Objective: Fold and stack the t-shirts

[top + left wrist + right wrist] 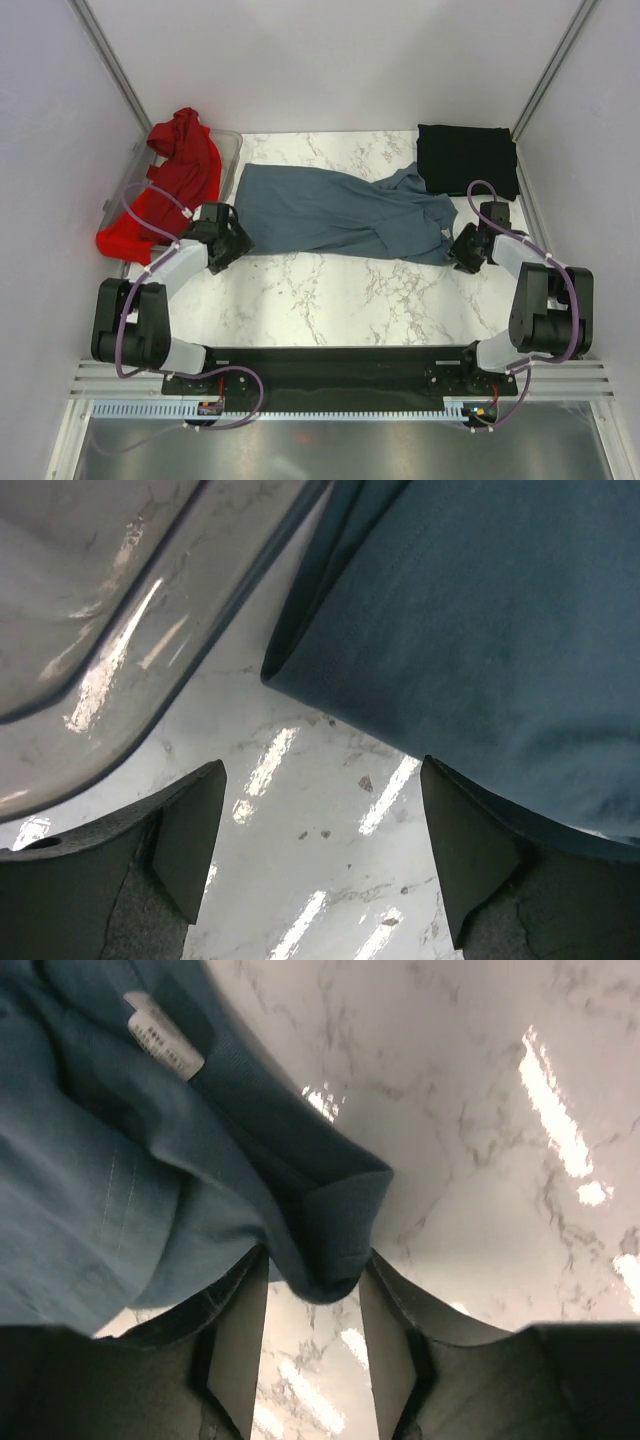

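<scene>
clear bin (228, 145) at the far left, hard and glossy, the red shirt (170, 185) crumpled over its rim; black shirt (466, 160) folded square in the far right corner; between them the blue-grey shirt (340, 212) lies spread and wrinkled on the veined marble table (330, 290); left gripper (320, 850) spread wide over bare marble, just beside the bin's wall, the shirt's soft hem over one finger; right gripper (315, 1260) is closing on a thick fold of the shirt's edge near its white label (165, 1035).
</scene>
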`<state>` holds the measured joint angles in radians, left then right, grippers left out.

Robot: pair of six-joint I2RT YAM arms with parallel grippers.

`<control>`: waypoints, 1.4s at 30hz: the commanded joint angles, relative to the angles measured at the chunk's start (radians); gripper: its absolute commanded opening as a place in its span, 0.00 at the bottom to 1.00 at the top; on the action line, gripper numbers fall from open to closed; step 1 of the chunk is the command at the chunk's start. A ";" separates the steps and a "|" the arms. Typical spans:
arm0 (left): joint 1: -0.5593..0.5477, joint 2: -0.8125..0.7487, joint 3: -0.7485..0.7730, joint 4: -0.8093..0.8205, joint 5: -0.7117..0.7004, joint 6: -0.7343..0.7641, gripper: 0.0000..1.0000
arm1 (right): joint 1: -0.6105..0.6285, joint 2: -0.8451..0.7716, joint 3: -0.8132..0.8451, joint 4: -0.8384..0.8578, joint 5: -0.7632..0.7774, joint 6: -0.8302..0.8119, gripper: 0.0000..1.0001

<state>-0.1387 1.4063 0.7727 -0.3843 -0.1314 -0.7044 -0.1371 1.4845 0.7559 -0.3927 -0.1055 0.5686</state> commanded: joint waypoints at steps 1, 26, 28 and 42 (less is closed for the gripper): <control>0.002 0.049 -0.013 0.120 -0.068 -0.061 0.84 | -0.030 0.056 0.025 0.071 -0.003 -0.030 0.47; 0.007 -0.186 0.244 -0.129 -0.118 -0.026 0.02 | -0.106 -0.125 0.399 -0.307 0.030 -0.061 0.00; 0.017 -0.257 0.228 -0.184 -0.125 -0.024 0.02 | -0.163 -0.167 0.407 -0.348 0.020 -0.061 0.00; 0.025 -0.799 -0.121 -0.392 -0.031 -0.152 0.02 | -0.383 -0.521 -0.158 -0.288 -0.132 0.039 0.00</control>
<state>-0.1200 0.6624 0.6491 -0.7414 -0.1200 -0.8024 -0.4828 1.0554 0.6014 -0.7219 -0.2333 0.5877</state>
